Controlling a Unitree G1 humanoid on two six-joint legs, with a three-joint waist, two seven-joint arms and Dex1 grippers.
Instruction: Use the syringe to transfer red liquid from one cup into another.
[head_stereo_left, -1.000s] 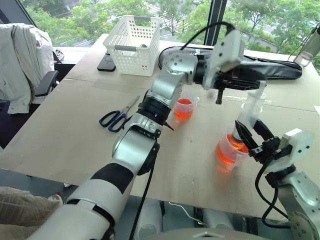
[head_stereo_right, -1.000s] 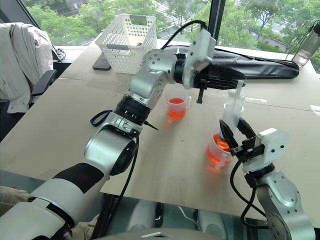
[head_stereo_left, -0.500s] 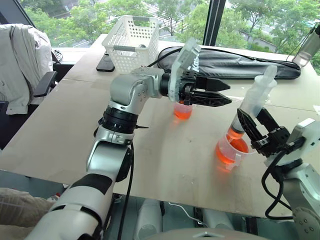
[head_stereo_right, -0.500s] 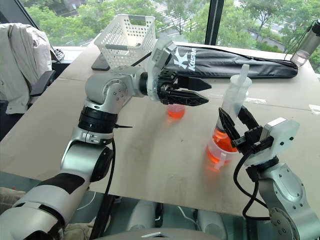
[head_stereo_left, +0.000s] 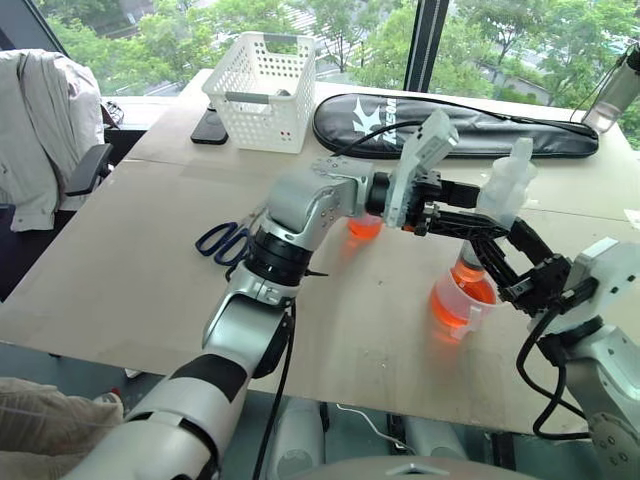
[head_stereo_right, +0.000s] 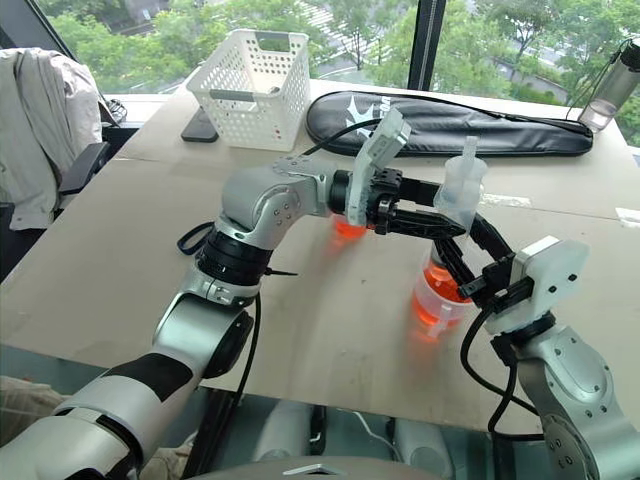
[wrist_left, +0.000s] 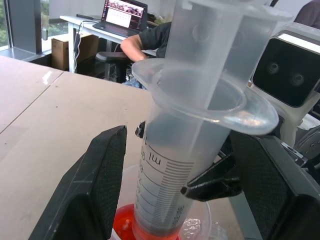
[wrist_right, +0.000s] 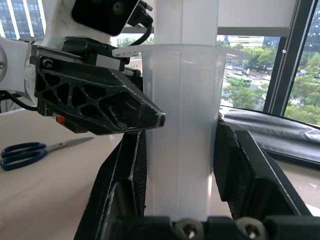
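Right tool (head_stereo_left: 497, 262) is pinching the syringe (head_stereo_right: 455, 205) upright in the larger cup (head_stereo_left: 460, 305) while the spread left tool (head_stereo_right: 425, 208) is flanking it (apparently for the barrel).

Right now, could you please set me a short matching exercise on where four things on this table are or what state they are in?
Things:
1. syringe
2. scissors
3. white basket
4. smaller cup

States:
A. lying flat, left of the left arm
B. upright in the right gripper, tip in the larger cup
C. behind the left gripper
D. at the table's far side, beside a phone

Pairs: 1-B, 2-A, 3-D, 4-C
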